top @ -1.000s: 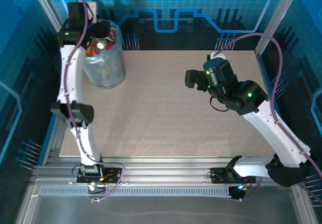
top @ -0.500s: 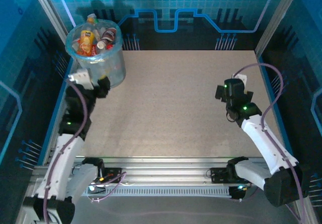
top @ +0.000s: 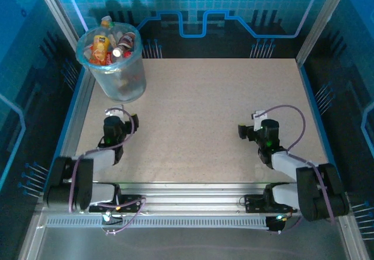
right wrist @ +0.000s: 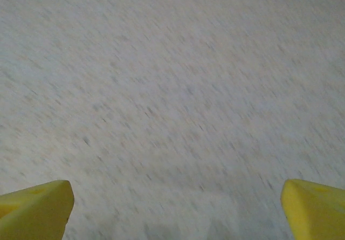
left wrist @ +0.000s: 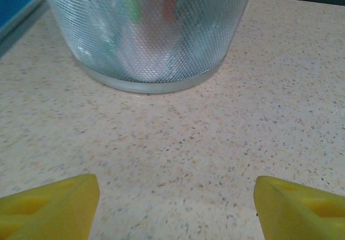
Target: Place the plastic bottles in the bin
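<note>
The bin, a round pale-blue bucket with a clear liner, stands at the table's far left corner. Several plastic bottles lie heaped in it, orange and red-capped ones on top. My left gripper hovers low over the table just in front of the bin, pointing at it. In the left wrist view the bin's wall is close ahead, and my left gripper is open with bare table between the yellow fingertips. My right gripper hovers low at the right, and my right gripper is open over blurred tabletop.
The speckled beige table stretches between the two folded arms. Aluminium rails run along the near edge, and slanted metal frame posts stand at the back corners against blue walls.
Both arms have pulled back and folded down toward the near edge. The left gripper came away from the bin's top, dropped low over the table in front of it and opened wider.
</note>
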You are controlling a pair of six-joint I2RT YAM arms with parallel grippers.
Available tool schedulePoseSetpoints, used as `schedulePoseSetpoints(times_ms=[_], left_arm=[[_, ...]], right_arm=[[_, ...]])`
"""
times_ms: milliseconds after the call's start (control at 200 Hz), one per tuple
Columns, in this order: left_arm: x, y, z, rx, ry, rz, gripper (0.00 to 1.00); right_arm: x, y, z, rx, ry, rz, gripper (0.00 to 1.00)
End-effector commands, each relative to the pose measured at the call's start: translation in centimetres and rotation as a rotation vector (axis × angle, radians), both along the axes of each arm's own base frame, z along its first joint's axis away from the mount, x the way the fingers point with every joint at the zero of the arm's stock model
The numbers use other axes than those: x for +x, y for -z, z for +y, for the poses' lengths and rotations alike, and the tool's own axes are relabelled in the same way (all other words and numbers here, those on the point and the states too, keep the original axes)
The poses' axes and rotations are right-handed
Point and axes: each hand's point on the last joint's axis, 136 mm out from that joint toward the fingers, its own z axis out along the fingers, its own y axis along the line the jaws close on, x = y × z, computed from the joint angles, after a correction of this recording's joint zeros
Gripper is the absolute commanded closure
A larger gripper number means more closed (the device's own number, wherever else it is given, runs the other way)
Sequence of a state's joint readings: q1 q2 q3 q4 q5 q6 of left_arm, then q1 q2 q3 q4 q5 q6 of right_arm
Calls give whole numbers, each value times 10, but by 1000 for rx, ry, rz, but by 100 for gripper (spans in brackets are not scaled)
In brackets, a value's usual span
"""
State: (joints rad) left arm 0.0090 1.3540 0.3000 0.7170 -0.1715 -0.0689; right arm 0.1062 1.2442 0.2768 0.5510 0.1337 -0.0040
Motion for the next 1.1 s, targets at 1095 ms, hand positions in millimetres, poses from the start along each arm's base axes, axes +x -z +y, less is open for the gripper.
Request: schedulePoseSetpoints(times_ms=[1095], left_arm=[[39, -8, -24, 11, 158, -82, 1]], right_arm=[[58, -18, -16, 15, 97, -120, 0]])
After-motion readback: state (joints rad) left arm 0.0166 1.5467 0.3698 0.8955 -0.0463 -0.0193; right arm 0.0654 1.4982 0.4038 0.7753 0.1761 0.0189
